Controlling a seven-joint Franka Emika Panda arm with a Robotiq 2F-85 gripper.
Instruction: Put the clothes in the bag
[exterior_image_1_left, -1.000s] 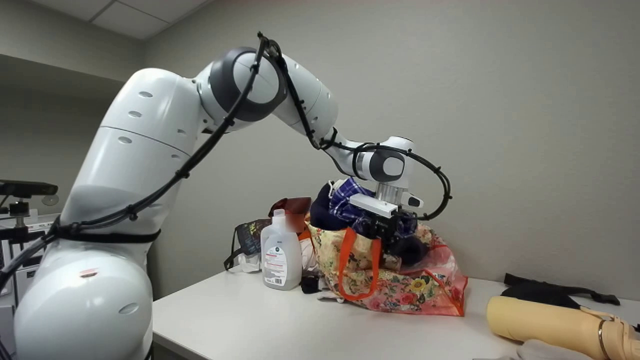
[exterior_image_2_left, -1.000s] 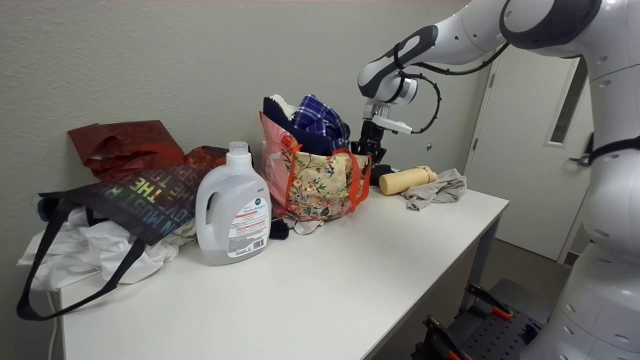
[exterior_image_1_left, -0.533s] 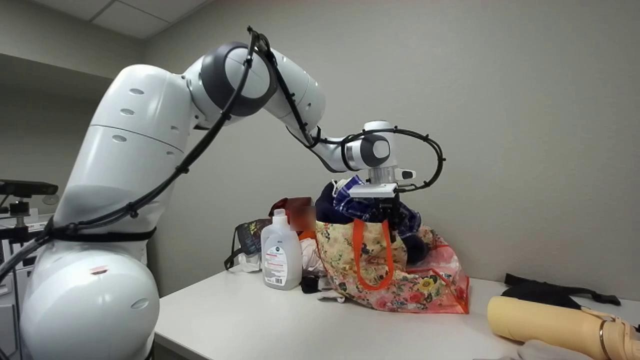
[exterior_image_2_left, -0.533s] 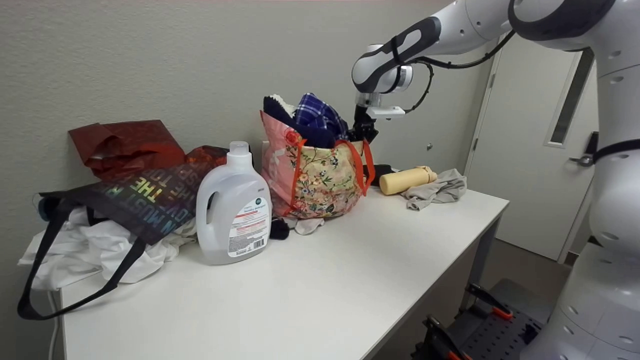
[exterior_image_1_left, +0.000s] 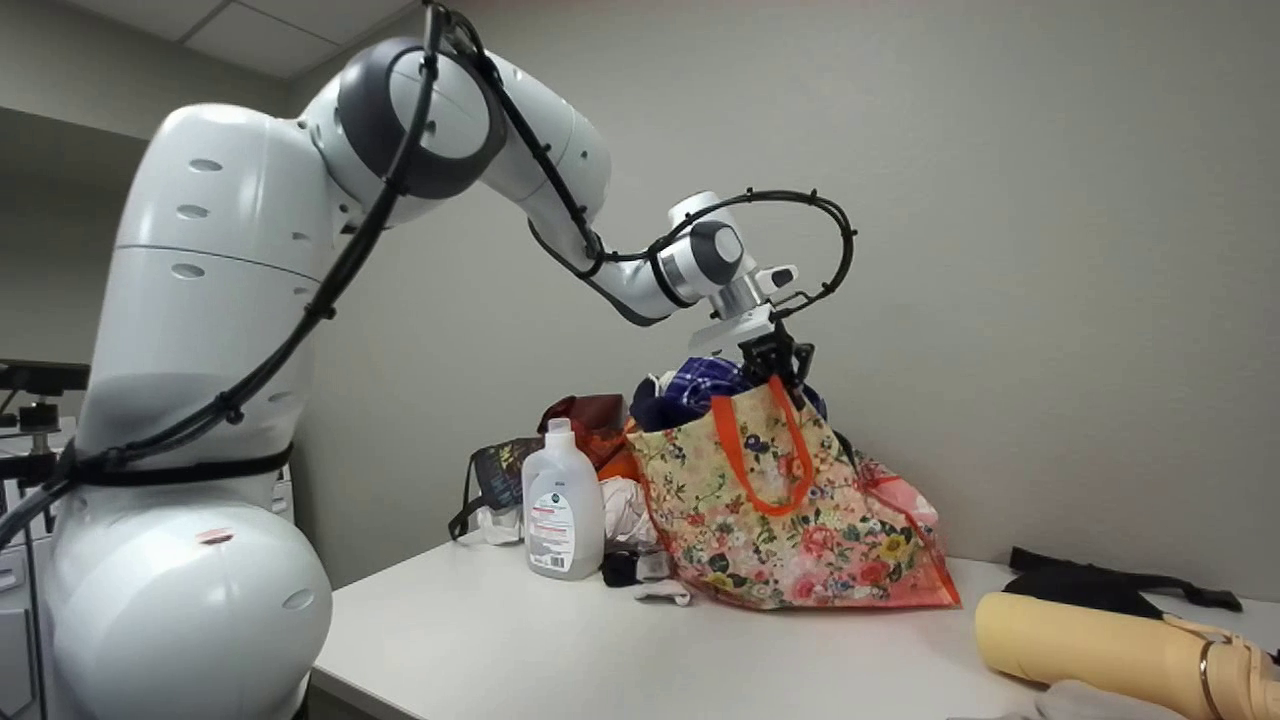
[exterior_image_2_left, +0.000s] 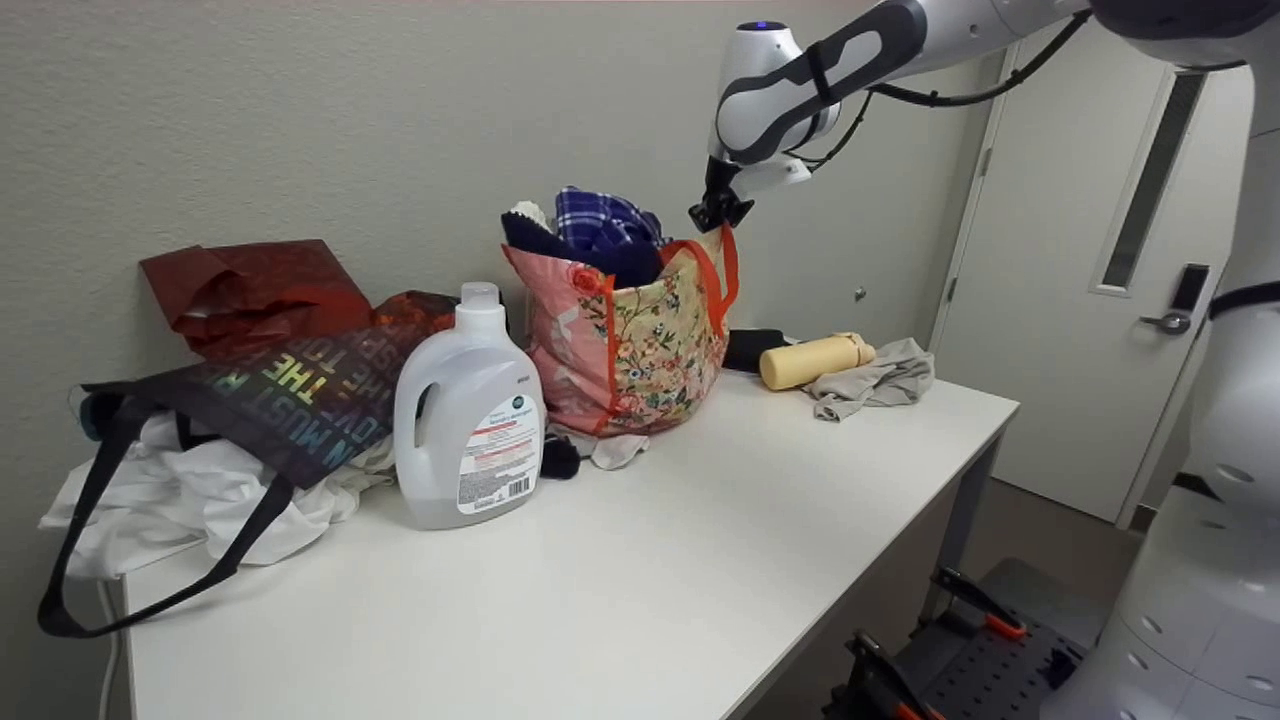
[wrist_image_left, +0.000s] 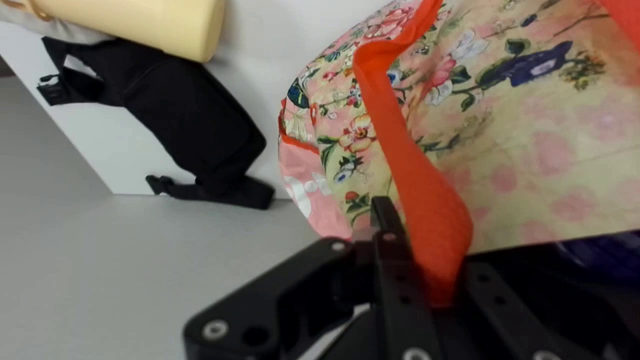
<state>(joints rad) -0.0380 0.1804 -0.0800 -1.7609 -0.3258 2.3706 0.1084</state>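
Observation:
The bag (exterior_image_1_left: 790, 530), orange-red and cream floral, stands on the table; it also shows in an exterior view (exterior_image_2_left: 665, 350) and the wrist view (wrist_image_left: 540, 165). The clothes (exterior_image_1_left: 705, 382), dark navy with a check pattern, bulge out of its open top; they also show in an exterior view (exterior_image_2_left: 605, 222) and, partly, at the right edge of the wrist view (wrist_image_left: 605, 255). Their lower part is hidden inside the bag. My gripper (exterior_image_1_left: 788, 388) is shut on the bag's near rim and orange strap. The strap lies between the fingers in the wrist view (wrist_image_left: 430, 245). The rim is pulled up.
A white plastic bottle (exterior_image_2_left: 470, 430) stands beside the bag. A dark lettered tote (exterior_image_2_left: 310, 395) and white cloth (exterior_image_2_left: 200, 500) lie beyond it. A yellow flask (exterior_image_2_left: 815, 362), grey cloth (exterior_image_2_left: 880, 375) and flat black cloth (wrist_image_left: 180, 110) lie on the bag's other side. The wall is close behind.
My gripper has risen and tilted, and the bag's rim and strap have risen with it. The bag's side is now stretched tall, covering more of the clothes.

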